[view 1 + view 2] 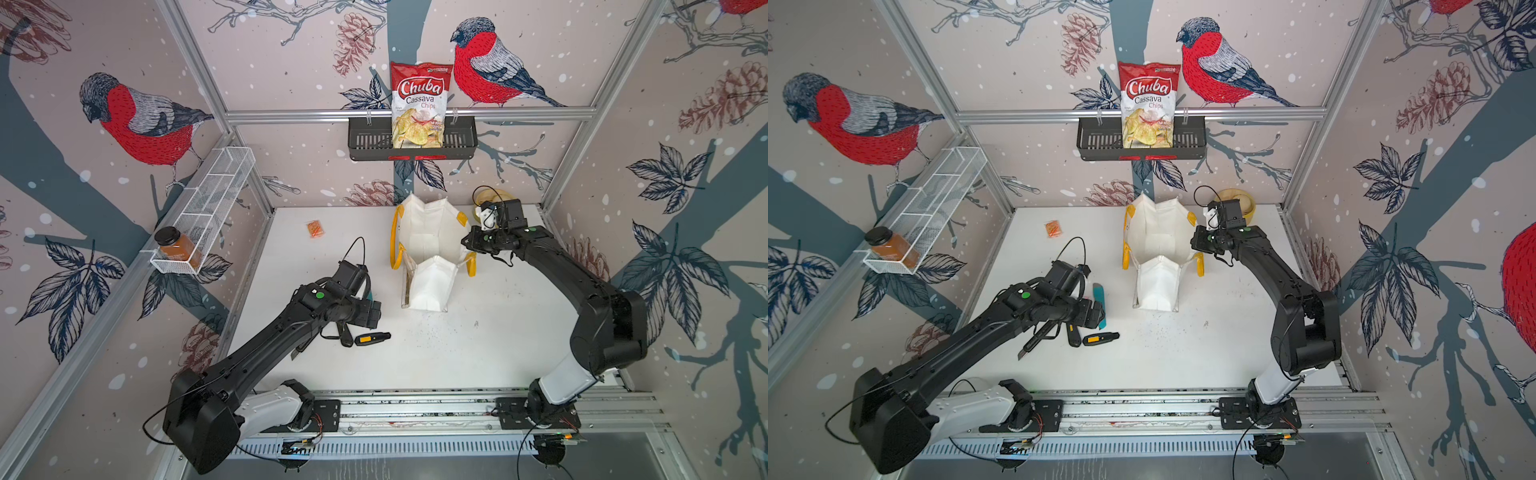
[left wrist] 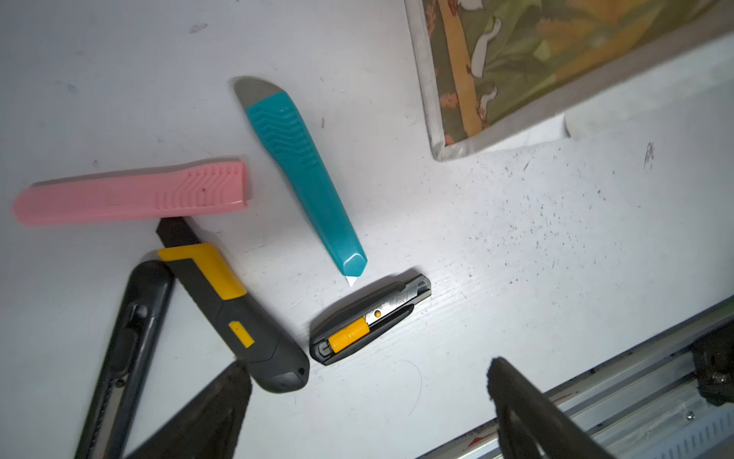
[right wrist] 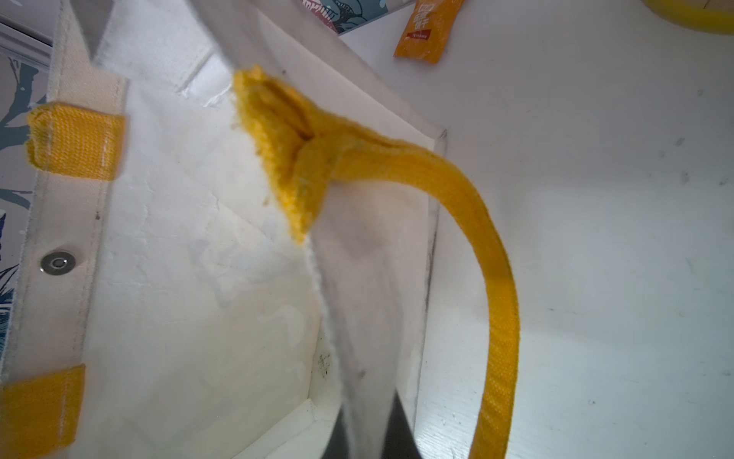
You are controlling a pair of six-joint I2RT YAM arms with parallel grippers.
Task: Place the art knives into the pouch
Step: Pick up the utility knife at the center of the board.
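Note:
Several art knives lie in a cluster on the white table: pink (image 2: 131,194), teal (image 2: 306,175), grey-and-yellow (image 2: 234,310), a short black-and-yellow one (image 2: 369,318) (image 1: 372,338) and a slim black one (image 2: 127,349). My left gripper (image 2: 367,377) (image 1: 372,313) hovers just above them, open, with the short black-and-yellow knife below its fingers. The white pouch (image 1: 428,245) (image 1: 1158,245) with yellow handles stands open behind them. My right gripper (image 3: 367,437) (image 1: 469,243) is shut on the pouch's right rim, holding the mouth open. The inside of the pouch (image 3: 198,238) looks bare.
An orange packet (image 1: 315,228) lies at the back left of the table. A tape roll (image 1: 494,197) sits behind the right arm. A chips bag (image 1: 417,104) stands in a black wall basket. A jar (image 1: 178,249) sits in the white wire shelf on the left.

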